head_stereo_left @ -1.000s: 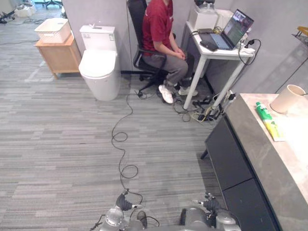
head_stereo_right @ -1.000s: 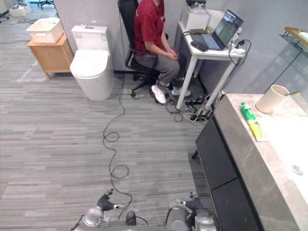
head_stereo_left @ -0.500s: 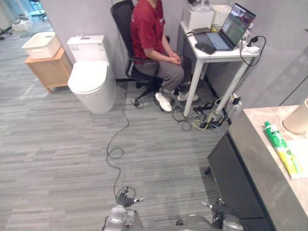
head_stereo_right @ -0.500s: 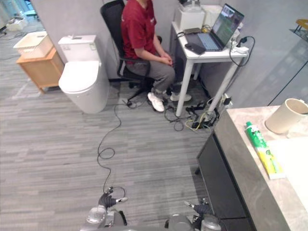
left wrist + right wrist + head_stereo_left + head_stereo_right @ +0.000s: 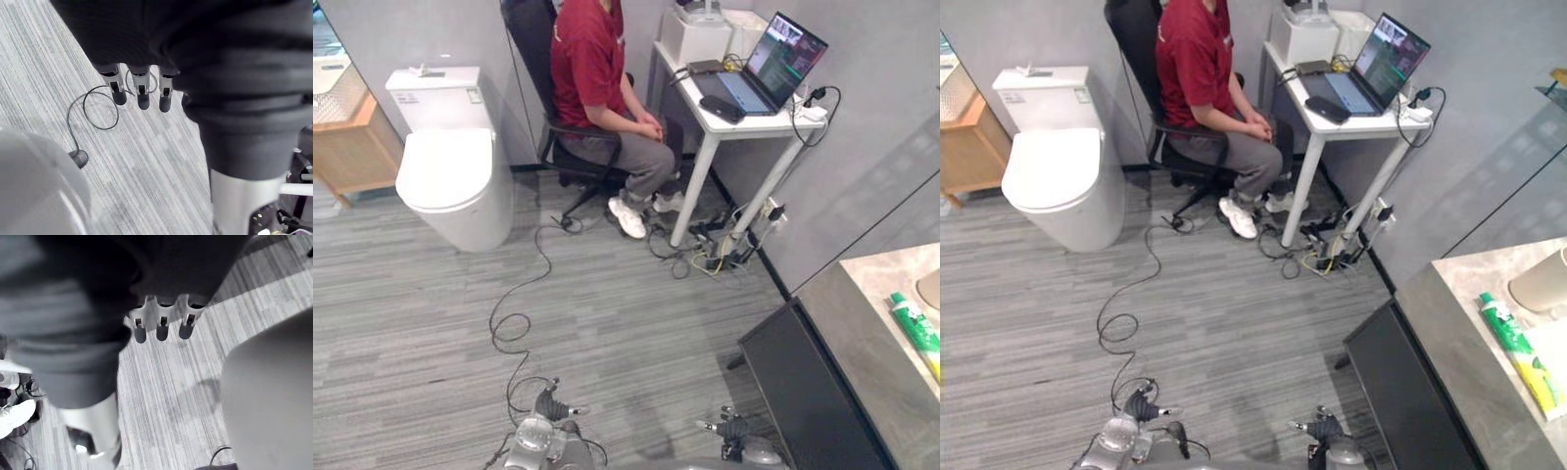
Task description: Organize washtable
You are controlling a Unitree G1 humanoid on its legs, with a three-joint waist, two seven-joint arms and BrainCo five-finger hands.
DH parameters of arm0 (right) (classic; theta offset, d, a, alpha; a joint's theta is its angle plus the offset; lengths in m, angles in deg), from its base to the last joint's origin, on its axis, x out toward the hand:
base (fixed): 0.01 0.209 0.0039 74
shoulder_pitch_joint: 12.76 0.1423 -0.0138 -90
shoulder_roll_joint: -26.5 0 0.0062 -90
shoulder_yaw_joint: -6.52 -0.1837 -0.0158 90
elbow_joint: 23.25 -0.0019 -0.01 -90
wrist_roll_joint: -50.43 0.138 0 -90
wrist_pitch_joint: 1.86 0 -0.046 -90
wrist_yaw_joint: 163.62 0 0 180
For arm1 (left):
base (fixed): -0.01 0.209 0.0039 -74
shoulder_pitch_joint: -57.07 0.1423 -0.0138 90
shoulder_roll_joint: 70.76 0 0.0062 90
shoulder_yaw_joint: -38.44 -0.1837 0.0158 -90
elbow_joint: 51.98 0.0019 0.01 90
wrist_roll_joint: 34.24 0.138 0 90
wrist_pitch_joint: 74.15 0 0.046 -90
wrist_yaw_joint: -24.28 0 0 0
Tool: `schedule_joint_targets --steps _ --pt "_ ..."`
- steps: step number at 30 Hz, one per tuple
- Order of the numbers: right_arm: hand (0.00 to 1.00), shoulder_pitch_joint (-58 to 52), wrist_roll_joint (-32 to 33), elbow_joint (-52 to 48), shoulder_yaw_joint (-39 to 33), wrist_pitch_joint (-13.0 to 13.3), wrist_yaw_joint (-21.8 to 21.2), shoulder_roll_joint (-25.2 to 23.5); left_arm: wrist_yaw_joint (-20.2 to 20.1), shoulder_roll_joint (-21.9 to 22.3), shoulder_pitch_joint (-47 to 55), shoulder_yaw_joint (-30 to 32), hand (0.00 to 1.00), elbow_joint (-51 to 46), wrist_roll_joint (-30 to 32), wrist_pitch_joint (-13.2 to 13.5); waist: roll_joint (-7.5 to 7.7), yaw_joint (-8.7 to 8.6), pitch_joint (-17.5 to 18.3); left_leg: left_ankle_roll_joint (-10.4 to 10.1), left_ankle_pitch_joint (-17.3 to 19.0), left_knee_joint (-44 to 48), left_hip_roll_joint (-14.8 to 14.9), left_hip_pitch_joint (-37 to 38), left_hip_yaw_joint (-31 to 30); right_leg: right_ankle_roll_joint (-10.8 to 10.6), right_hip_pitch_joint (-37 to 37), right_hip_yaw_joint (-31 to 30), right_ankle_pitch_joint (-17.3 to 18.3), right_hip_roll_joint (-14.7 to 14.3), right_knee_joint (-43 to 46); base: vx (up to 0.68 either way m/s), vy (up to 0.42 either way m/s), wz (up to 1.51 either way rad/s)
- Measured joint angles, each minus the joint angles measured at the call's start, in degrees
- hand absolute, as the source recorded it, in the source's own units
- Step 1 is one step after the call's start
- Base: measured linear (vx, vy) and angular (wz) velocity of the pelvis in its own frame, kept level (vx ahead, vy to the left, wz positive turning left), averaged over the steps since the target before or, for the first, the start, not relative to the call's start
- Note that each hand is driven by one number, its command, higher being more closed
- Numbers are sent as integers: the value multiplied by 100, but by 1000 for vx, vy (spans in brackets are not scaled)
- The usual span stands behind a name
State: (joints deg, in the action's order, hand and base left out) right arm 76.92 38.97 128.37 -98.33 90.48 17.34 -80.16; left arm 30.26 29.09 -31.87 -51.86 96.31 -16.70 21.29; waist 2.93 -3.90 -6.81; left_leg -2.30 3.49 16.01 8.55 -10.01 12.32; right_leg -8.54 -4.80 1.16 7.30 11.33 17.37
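Left hand (image 5: 550, 404) hangs low at the bottom of the head view, its fingers (image 5: 140, 93) straight, slightly spread and holding nothing above the grey plank floor (image 5: 431, 294). Farther back on the left stands a white toilet (image 5: 445, 171). Beside it a person in a red shirt (image 5: 592, 59) sits on a black office chair (image 5: 527, 59), next to a white desk (image 5: 754, 116) with an open laptop (image 5: 773, 69). Low in the view, the right hand (image 5: 732, 429) hangs the same way, its fingers (image 5: 161, 325) straight and empty. At the far right is the washtable (image 5: 1449, 352), a stone top over a dark cabinet front (image 5: 1400, 392). A green tube (image 5: 1513, 348) lies on it, and a beige cup (image 5: 1542, 279) stands just behind the tube at the edge of the view. Both hands are well apart from the washtable, so the task appears to be at its approach step, with nothing tidied yet. The next move likely calls for turning and stepping right until the counter is within reach, then raising a hand toward the tube or cup.
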Motion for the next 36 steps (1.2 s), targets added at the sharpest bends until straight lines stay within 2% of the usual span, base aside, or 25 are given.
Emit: schedule_joint_targets --steps 1,2,3,4,5,6,7,8,9,10,12,16,17,18,19,20,21,22,23,25,27,30,31,33,36 --pt "0 1 15 -15 1 1 -2 21 -30 64 1 0 0 -2 -21 18 -42 14 -23 20 64 -9 -19 76 109 -5 166 -19 -4 56 328 -38 213 -65" --pt "0 20 66 -32 22 9 -8 50 -64 79 18 -10 0 9 -9 19 -33 61 -57 99 139 -121 -88 345 479 75 681 -39 -52 304 1276 -40 173 -85" --pt "0 27 64 -44 34 16 -16 60 -73 76 19 -6 0 31 -3 17 -31 86 -67 112 152 -199 -117 497 674 184 862 16 -121 409 1598 -42 177 -130" --pt "0 40 82 -41 44 33 -17 91 -81 72 53 7 0 38 3 13 -126 97 -98 135 173 -412 -139 801 1008 496 1082 431 -208 645 1967 -38 176 -129" --pt "0 56 86 -35 126 40 -15 116 -88 55 88 38 0 47 3 12 -124 99 -96 134 167 -601 -138 1012 1235 565 1111 992 -163 814 2012 -83 202 -161" --pt "0 94 84 10 288 40 -14 138 -90 -30 127 110 0 70 -2 6 -87 106 -69 96 145 -846 -125 1215 1579 639 1074 1999 -122 978 1819 -84 155 -132" --pt "0 100 84 13 337 27 -12 139 -89 -71 128 115 0 97 -4 -2 -80 113 -66 64 125 -965 -125 1281 1714 699 1014 2543 -96 1050 1657 -90 131 -142" --pt "0 103 83 14 375 13 -12 151 -98 -109 133 148 0 138 -15 -7 -79 126 -56 5 89 -1171 -115 1319 1973 780 895 3512 -52 1106 1212 -27 85 -141" --pt "0 109 82 27 373 -7 -10 163 -100 -106 113 295 0 192 -56 -13 -38 155 -31 -84 29 -1348 -133 1333 2248 788 850 4256 -44 1008 659 -6 52 -140" --pt "0 114 77 38 364 -16 -11 181 -101 -102 111 348 0 213 -86 -26 37 156 6 -128 -8 -1413 -149 1329 2371 802 807 4503 -32 929 429 19 -7 -123" --pt "0 122 74 -7 68 -7 0 275 -105 -3 79 393 0 332 -105 -68 -120 60 -60 -178 -196 -1618 -160 1523 2494 835 826 4348 -102 693 211 10 -6 -76" --pt "0 -61 23 -2 -138 -40 -3 419 -115 162 84 555 0 359 -102 -64 -128 -4 -31 -262 -42 -1436 -15 1765 2578 725 617 4256 41 513 114 63 -22 -24" --pt "0 -160 23 2 -138 -39 -3 441 -116 172 100 733 0 338 -129 -59 -126 8 19 -359 297 -845 284 1602 2666 705 609 4148 99 362 17 111 -134 -34" --pt "0 -200 22 3 -135 -41 -4 473 -103 208 135 906 0 303 -176 -64 -154 32 38 -381 430 -445 487 1529 2732 720 589 4086 112 257 -53 188 -200 -77" --pt "0 -272 25 2 -157 -51 5 481 -92 274 186 1349 0 250 -243 -77 -215 145 42 -339 699 904 1099 1224 2689 738 481 3904 119 24 -196 190 -190 -80" --pt "0 -306 23 2 -162 -55 4 481 -91 304 180 1446 0 166 -274 -90 -215 165 44 -292 679 1555 1368 1069 2582 741 420 3807 115 -74 -216 219 -194 -95" --pt "0 -395 26 -13 -153 -49 5 478 -74 327 275 1454 0 16 -319 -111 -306 158 23 -62 513 2517 1760 817 2197 767 256 3651 146 -272 -262 216 -151 -75" --pt "0 -465 25 -12 -131 -51 10 491 -73 357 320 1451 0 -53 -343 -106 -359 167 59 78 297 3105 1951 586 1814 797 142 3484 167 -376 -363 249 -88 -96" --pt "0 -489 26 -10 -88 -62 13 531 -64 390 332 1437 0 -64 -346 -88 -349 205 94 4 271 3532 1920 319 1326 825 92 3211 211 -440 -469 194 14 -91" --pt "0 -457 23 -6 -101 -69 13 559 -66 480 334 1384 0 -59 -346 -53 -404 185 100 -172 673 3520 1611 93 903 834 102 2856 181 -421 -549 190 98 -102" --pt "0 -453 18 0 -99 -74 9 575 -49 534 330 1367 0 -65 -441 20 -406 243 89 -189 937 2678 1153 -1 429 772 146 2245 115 -412 -612 163 178 -138" --pt "0 -454 9 -16 -99 -69 6 575 -35 557 326 1385 0 -101 -463 32 -407 324 91 -229 894 1147 825 48 -409 536 282 1520 92 -406 -580 124 283 -147" --pt "0 -494 8 -15 -84 -71 2 525 15 582 343 1432 0 -98 -547 57 -382 323 104 -438 767 753 617 283 -464 326 315 1179 80 -302 -583 141 290 -118" --pt "0 -655 8 -49 -92 -52 -11 368 61 530 352 1438 0 -205 -562 71 -116 285 247 -324 873 691 437 313 -142 246 312 1134 -165 -96 -855 223 238 -66" --pt "0 -745 13 -209 -112 -49 -42 328 43 541 350 1433 0 -191 -560 59 -104 310 255 -267 1151 1066 311 305 82 140 318 1064 -404 40 -1080 210 244 -58"
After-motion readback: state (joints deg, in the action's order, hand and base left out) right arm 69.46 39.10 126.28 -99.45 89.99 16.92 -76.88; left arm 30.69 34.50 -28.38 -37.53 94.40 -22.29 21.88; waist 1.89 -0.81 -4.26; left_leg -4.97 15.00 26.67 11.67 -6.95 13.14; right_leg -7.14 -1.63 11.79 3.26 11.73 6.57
